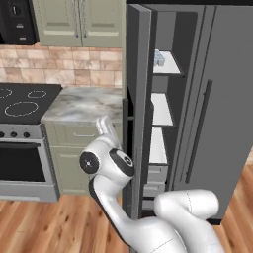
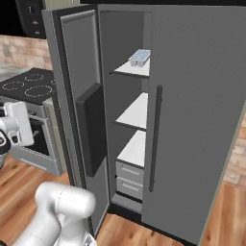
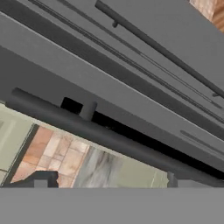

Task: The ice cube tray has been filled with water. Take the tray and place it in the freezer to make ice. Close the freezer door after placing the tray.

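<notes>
The ice cube tray (image 2: 140,57) lies flat on the top white shelf inside the freezer (image 2: 126,120), its long axis running front to back into the compartment. The freezer door (image 2: 79,115) stands open, edge-on toward me. My gripper (image 3: 105,181) has its fingers spread wide, empty, just beside the door's dark bar handle (image 3: 100,133).

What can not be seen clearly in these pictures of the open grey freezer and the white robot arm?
- The white ice cube tray with pale-blue cells on the top white shelf: too small in the right base view to tell if water is in it; in the left base view the open freezer door hides part of it.
- The grey freezer door: its outer face is turned away in the right base view and steeply slanted in the left base view.
- The gripper: fingertips cut off at the hand view's bottom.
</notes>
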{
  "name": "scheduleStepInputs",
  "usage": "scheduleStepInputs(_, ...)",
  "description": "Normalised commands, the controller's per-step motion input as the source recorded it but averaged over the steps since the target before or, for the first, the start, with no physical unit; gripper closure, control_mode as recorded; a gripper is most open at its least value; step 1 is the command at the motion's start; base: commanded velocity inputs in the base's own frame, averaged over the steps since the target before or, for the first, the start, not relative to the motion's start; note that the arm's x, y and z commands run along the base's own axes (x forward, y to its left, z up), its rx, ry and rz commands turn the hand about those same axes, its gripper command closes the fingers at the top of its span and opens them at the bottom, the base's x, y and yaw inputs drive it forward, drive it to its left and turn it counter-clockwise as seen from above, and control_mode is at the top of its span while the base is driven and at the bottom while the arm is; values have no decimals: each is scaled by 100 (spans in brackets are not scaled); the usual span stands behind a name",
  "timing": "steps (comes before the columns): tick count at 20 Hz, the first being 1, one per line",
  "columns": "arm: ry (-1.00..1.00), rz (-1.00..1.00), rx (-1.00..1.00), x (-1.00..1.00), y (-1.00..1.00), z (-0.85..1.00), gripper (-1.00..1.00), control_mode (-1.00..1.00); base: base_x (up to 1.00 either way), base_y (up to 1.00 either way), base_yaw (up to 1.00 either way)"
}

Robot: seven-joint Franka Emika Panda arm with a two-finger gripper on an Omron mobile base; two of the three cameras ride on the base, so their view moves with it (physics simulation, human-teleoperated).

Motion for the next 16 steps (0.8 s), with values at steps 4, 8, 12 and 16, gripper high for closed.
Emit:
scheduleStepInputs(4,1,-3,-1,28,0,-10,-100,-100,0,0,0)
scheduleStepInputs(8,0,-4,-4,24,0,-13,-100,-100,0,0,0)
scheduleStepInputs(12,0,-3,-3,24,2,-10,-100,-100,0,0,0)
scheduleStepInputs(16,0,-3,-2,25,1,-10,-100,-100,0,0,0)
